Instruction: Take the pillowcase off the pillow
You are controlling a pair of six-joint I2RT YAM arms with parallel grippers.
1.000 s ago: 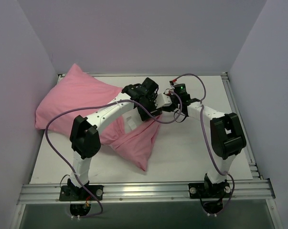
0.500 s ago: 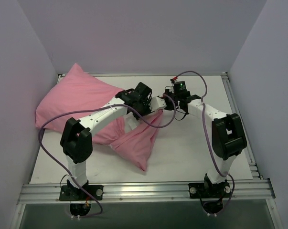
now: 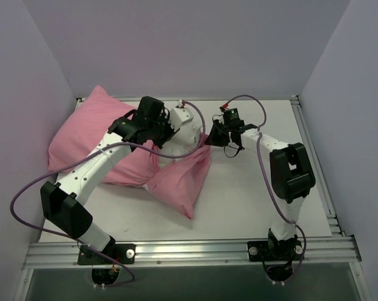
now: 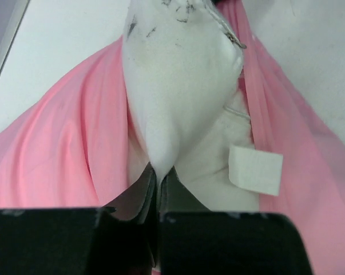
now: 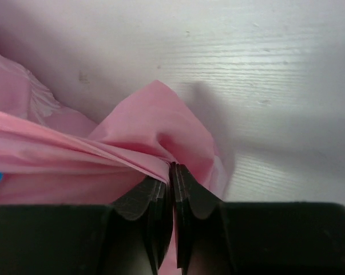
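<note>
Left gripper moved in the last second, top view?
Yes. The left gripper, shut on the plump white pillow, shifted left toward the left wall.

One pillow (image 4: 178, 74) and one pillowcase (image 3: 94, 135) on one worktop (image 3: 257, 188). Two arms, left arm (image 3: 91, 166) and right arm (image 3: 289, 172), each with one pincer beside the pillow: left pincer (image 4: 159, 172), right pincer (image 5: 172, 167). Two purple cables: left cable (image 3: 12, 204), right cable (image 3: 244, 96). One white label (image 4: 255, 170) on the pillow.
</note>
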